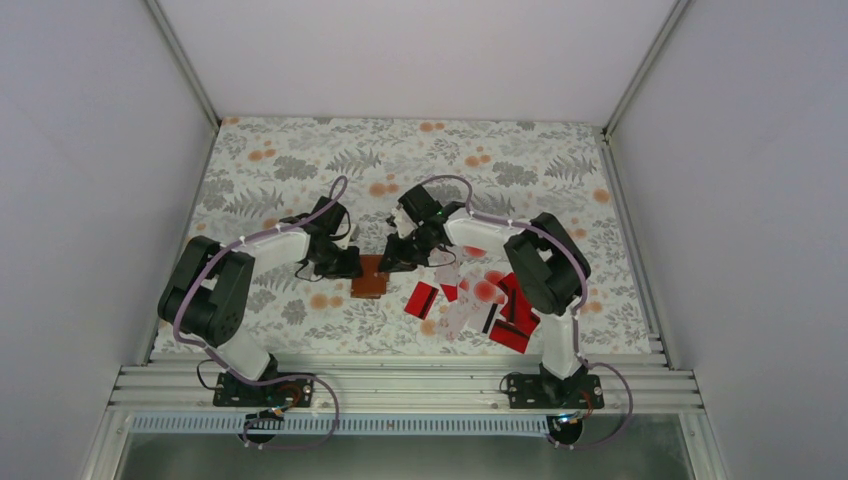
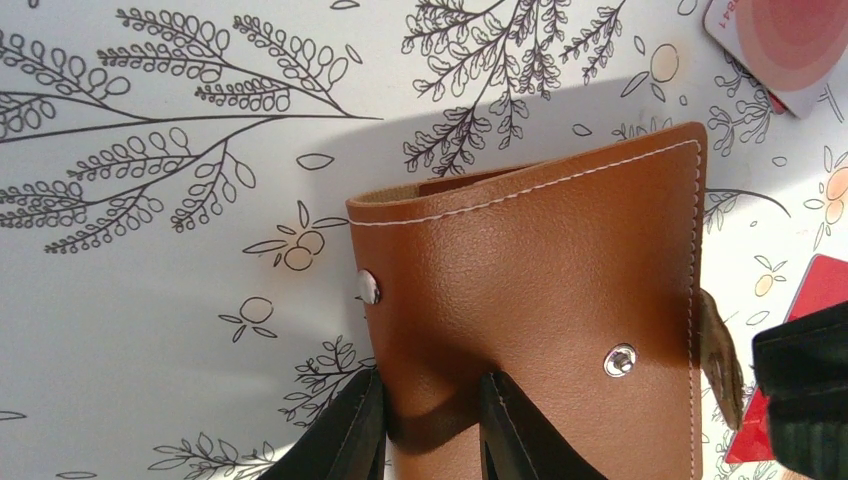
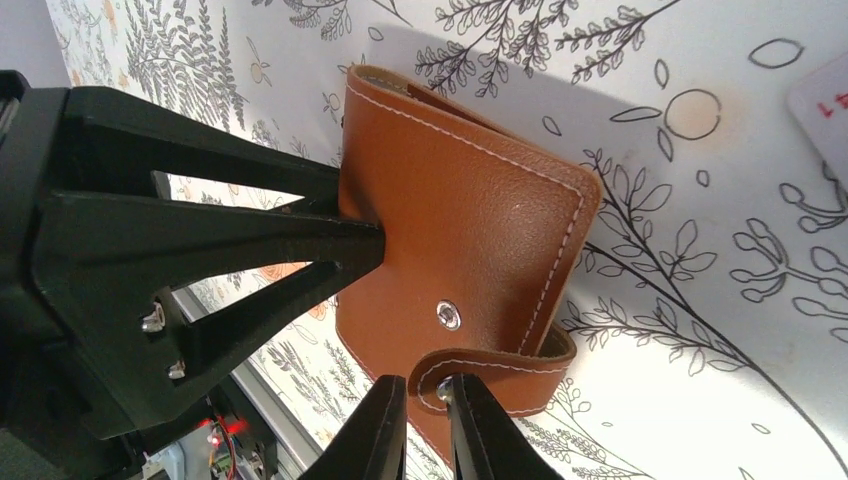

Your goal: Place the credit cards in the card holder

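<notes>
The brown card holder (image 1: 369, 283) lies folded shut on the patterned table, between the two grippers. My left gripper (image 2: 432, 380) is shut on its left edge, pinching the leather (image 2: 540, 270) between both fingers. My right gripper (image 3: 425, 388) is shut on the end of the strap (image 3: 500, 370), which is unsnapped and curls away from the stud (image 3: 449, 316). The left gripper's fingers (image 3: 300, 235) press the holder's left edge in the right wrist view. The credit cards, red (image 1: 421, 299) and white with red blotches (image 1: 487, 290), lie scattered to the right of the holder.
More red cards (image 1: 515, 322) are piled near the right arm's base. One white blotched card (image 2: 785, 45) and one red card (image 2: 822, 288) lie just past the holder. A metal rail (image 1: 400, 378) runs along the table's near edge, with white walls all round.
</notes>
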Motion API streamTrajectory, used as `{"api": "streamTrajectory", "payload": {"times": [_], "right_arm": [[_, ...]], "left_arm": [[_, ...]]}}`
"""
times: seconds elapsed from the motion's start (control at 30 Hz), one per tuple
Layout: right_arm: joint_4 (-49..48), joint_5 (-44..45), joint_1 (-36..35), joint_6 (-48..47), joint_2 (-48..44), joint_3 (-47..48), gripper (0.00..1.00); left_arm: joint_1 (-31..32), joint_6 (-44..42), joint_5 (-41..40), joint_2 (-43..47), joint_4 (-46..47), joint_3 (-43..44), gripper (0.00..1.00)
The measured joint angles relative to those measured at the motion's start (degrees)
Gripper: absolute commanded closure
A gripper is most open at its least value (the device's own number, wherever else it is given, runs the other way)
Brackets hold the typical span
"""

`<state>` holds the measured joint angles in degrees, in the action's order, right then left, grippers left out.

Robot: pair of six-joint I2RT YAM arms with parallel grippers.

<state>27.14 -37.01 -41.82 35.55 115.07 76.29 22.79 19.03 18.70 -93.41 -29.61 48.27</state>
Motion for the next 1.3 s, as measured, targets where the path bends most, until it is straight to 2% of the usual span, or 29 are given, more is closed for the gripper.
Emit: {"api": "streamTrajectory", "payload": {"times": [0.53,1.3], "right_arm": [[-2.38,-0.94,-0.9,1.79,1.01,-2.19,0.92],[-3.52,-4.44,-0.52,1.95,4.24,-0.07,0.94]], "left_arm": [[0.0,-0.79,0.17,-0.46,-0.37,0.48,0.76],[-0.07,-2.14,0.28,-1.05,-1.25,1.22,0.76]]}}
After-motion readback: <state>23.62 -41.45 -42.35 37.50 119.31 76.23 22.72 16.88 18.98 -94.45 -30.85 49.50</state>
